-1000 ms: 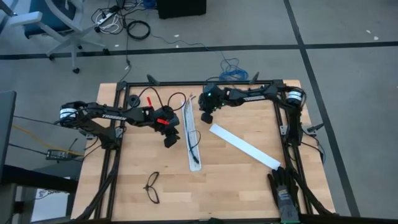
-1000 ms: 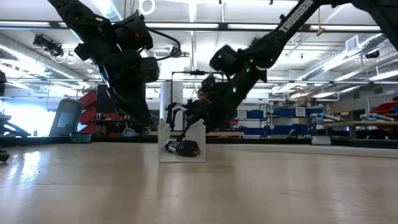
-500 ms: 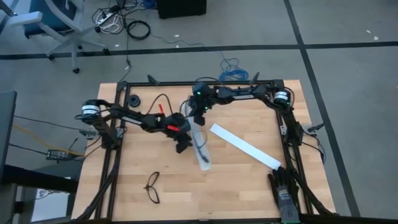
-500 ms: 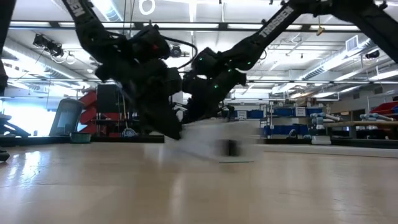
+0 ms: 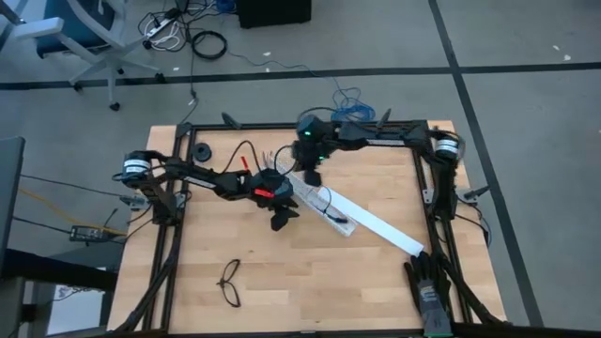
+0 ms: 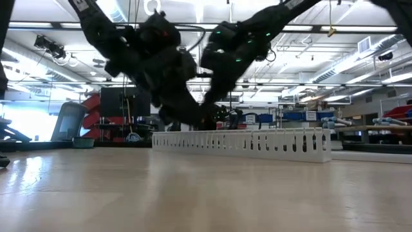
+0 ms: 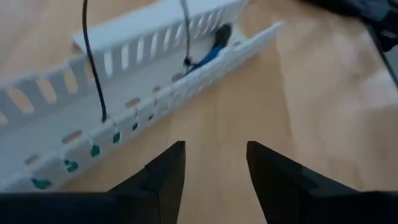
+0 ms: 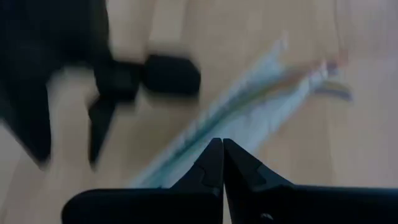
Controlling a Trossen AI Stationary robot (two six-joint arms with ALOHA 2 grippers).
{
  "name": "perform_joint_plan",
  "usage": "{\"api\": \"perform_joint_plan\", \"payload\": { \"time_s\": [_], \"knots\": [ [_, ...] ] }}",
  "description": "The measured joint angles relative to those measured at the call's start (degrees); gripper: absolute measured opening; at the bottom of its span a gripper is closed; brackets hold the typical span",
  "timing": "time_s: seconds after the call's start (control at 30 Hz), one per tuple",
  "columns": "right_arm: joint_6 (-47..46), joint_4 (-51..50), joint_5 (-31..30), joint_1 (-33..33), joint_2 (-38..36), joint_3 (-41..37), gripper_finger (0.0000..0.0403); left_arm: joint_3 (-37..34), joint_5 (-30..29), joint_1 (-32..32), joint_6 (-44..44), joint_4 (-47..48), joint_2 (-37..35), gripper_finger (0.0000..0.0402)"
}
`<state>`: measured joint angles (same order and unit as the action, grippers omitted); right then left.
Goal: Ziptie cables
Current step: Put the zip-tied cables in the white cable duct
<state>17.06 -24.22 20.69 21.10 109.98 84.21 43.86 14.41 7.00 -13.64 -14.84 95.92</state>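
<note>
Here my left gripper [image 7: 214,168] hovers with its fingers apart and empty beside the slotted white plastic cable duct [image 7: 124,106] at mid-table. The coloured wire bundle [image 7: 208,53] lies inside that duct. My right gripper [image 8: 222,163], fingers pressed together, hangs over the duct's far end.

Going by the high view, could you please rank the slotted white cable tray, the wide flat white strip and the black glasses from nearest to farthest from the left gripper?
From the left gripper:
1. Slotted white cable tray, right beside it toward the table's middle.
2. Wide flat white strip, beyond the tray on the right.
3. Black glasses, near the front edge on the left.
</note>
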Motion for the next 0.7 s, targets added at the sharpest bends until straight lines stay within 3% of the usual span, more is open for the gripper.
{"api": "perform_joint_plan", "payload": {
  "time_s": [0.2,0.3,0.4,0.53,0.7],
  "knots": [
    [-4.6,-0.3,-3.5,0.5,-12.6,-16.4,0.0,0.0,-4.2,0.2,7.4,3.4,-7.1,0.0182],
    [-10.4,7.2,-3.0,-2.1,-17.1,-26.9,0.0,0.0,-9.6,1.6,11.2,4.9,-7.9,0.0182],
    [-15.7,17.6,-2.9,-6.5,-19.4,-33.8,0.0,0.0,-10.7,4.1,13.7,4.3,-7.4,0.0182],
    [-19.5,25.5,-4.5,-12.6,-19.4,-36.8,0.0,0.0,-11.4,8.1,15.0,4.1,-5.5,0.0182],
    [-21.9,28.5,-8.5,-17.1,-18.5,-36.6,0.0,1.4,-7.0,11.7,16.0,3.9,-2.6,0.0182]
  ]
}}
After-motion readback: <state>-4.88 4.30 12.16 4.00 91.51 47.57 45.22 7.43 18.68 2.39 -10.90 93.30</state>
